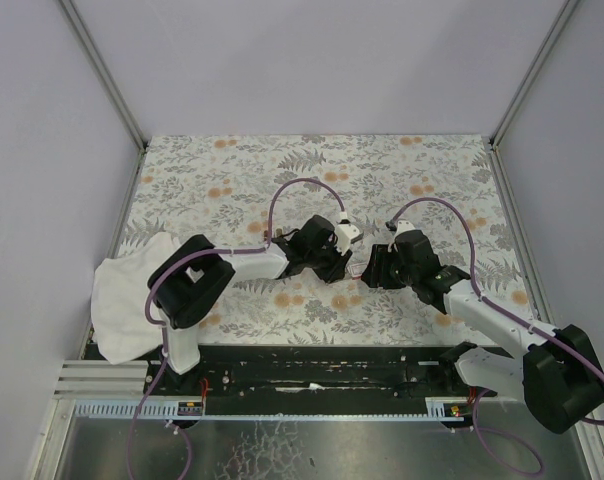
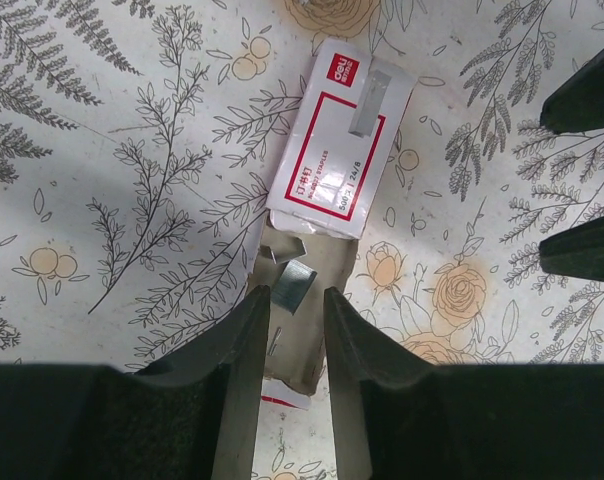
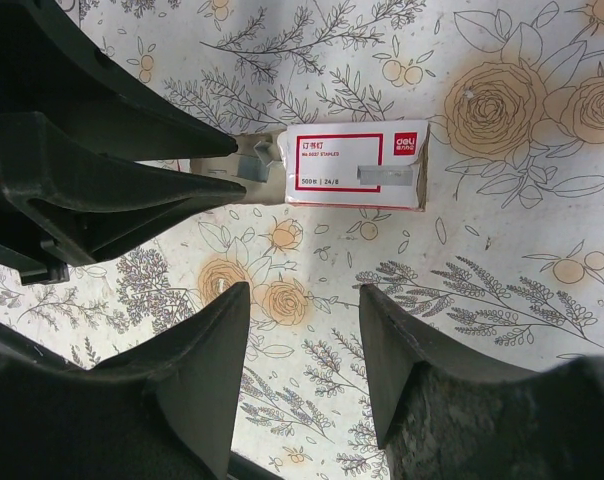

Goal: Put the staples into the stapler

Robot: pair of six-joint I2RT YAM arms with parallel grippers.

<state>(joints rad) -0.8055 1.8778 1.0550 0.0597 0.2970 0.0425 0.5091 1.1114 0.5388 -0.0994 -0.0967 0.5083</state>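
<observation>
The staple box (image 2: 337,140), white with red borders, lies flat on the flowered table; it also shows in the right wrist view (image 3: 357,165). Its tan inner tray (image 2: 327,262) is slid out toward my left gripper, with grey staple strips (image 2: 294,283) lying in it. My left gripper (image 2: 296,305) is open by a narrow gap, its fingertips (image 2: 250,325) just over the tray's near end, with nothing between them. My right gripper (image 3: 302,300) is open and empty, hovering beside the box. In the top view both grippers, left (image 1: 344,262) and right (image 1: 375,268), face each other mid-table, with part of the box showing between them. No stapler is in view.
A crumpled white cloth (image 1: 130,298) lies at the table's left edge. A black rail (image 1: 312,372) runs along the near edge by the arm bases. Pale walls enclose the table on three sides. My right gripper's fingers (image 2: 582,95) show at the right of the left wrist view.
</observation>
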